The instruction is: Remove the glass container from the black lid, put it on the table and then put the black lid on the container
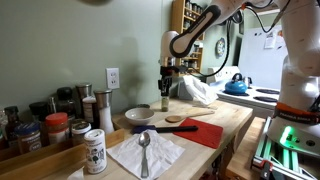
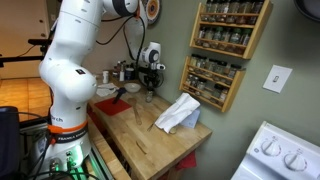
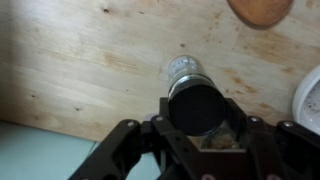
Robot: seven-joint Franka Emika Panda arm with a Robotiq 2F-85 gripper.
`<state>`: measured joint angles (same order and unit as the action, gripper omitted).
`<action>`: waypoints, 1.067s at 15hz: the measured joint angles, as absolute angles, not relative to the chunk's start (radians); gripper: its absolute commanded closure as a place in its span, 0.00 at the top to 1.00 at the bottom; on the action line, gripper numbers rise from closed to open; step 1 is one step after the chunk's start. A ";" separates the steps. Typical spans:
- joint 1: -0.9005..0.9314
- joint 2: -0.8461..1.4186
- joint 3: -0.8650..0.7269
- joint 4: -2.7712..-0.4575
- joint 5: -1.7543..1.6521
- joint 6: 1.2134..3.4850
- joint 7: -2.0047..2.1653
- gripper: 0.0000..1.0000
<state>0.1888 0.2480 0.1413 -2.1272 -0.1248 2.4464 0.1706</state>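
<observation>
The glass container [image 3: 182, 68] stands upright on the table [image 3: 90, 60], and in the wrist view I see it from above. It also shows in both exterior views [image 1: 165, 104] [image 2: 150, 98]. My gripper [image 3: 198, 112] is shut on the black lid [image 3: 197, 105], a round flat cap gripped at its sides. The lid sits on the container and covers its mouth. In the exterior views the gripper [image 1: 166, 88] [image 2: 150, 82] points straight down over the jar.
A wooden spoon [image 3: 260, 9] and a white bowl [image 1: 139, 116] lie close to the jar. A red mat [image 1: 205, 131], a white napkin with a spoon [image 1: 146, 152], a white-labelled tin [image 1: 94, 151], metal shakers [image 1: 104, 111], a white cloth [image 2: 178, 113] and a wall spice rack [image 2: 216, 50] are around.
</observation>
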 measured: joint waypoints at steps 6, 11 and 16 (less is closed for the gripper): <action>0.190 0.258 0.141 -2.121 -0.125 2.446 0.171 0.57; 0.190 0.259 0.139 -2.120 -0.125 2.445 0.171 0.99; 0.190 0.256 0.134 -2.118 -0.125 2.445 0.171 1.00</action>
<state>0.1899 0.2561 0.1338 -2.1181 -0.1248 2.4455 0.1707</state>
